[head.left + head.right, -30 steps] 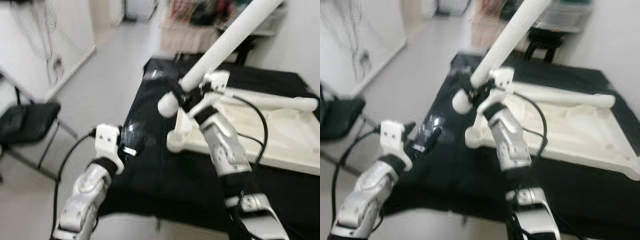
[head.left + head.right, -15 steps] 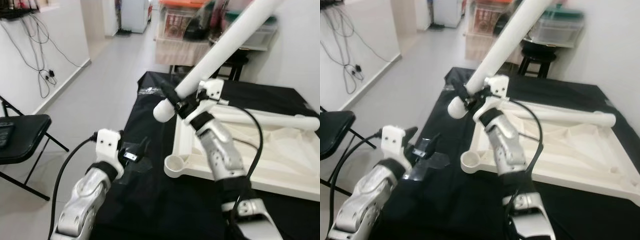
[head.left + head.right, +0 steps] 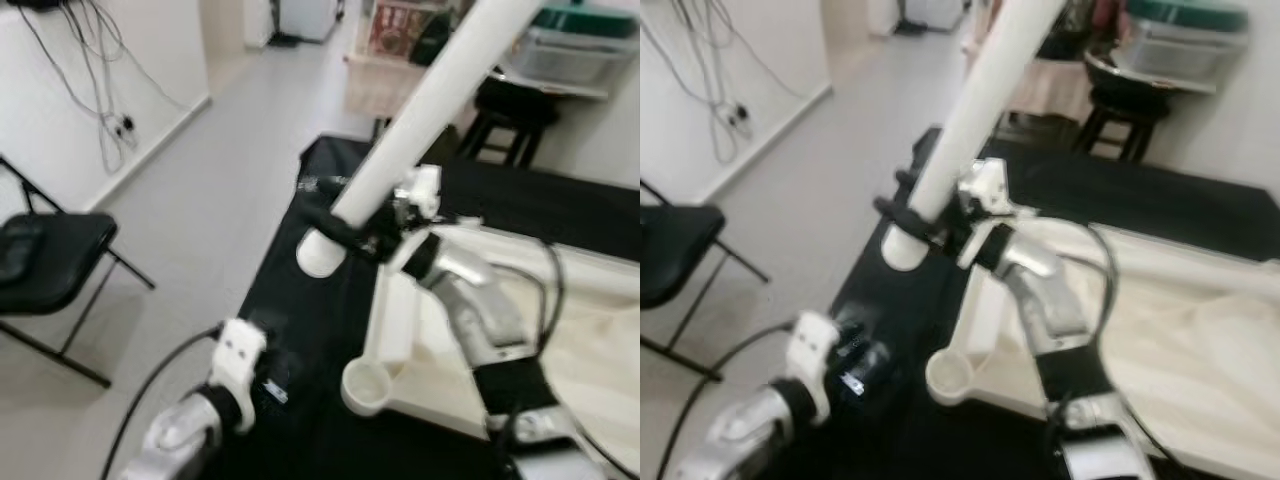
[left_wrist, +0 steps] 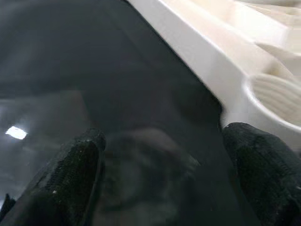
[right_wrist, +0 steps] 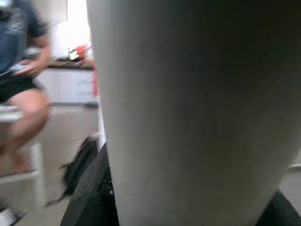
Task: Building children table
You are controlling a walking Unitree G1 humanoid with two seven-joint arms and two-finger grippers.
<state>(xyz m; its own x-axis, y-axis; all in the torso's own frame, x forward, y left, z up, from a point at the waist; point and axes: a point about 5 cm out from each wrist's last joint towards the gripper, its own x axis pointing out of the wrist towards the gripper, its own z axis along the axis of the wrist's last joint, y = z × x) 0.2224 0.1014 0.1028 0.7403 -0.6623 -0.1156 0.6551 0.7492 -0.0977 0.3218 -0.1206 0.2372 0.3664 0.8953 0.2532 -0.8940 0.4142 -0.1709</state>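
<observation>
Now | R tool grips table leg | tilted over tabletop

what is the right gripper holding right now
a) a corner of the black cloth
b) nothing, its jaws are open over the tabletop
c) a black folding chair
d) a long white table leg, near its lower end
d: the right gripper is clamped round the long white table leg near its rounded lower end, held tilted above the upturned white tabletop with its round corner socket.
</observation>
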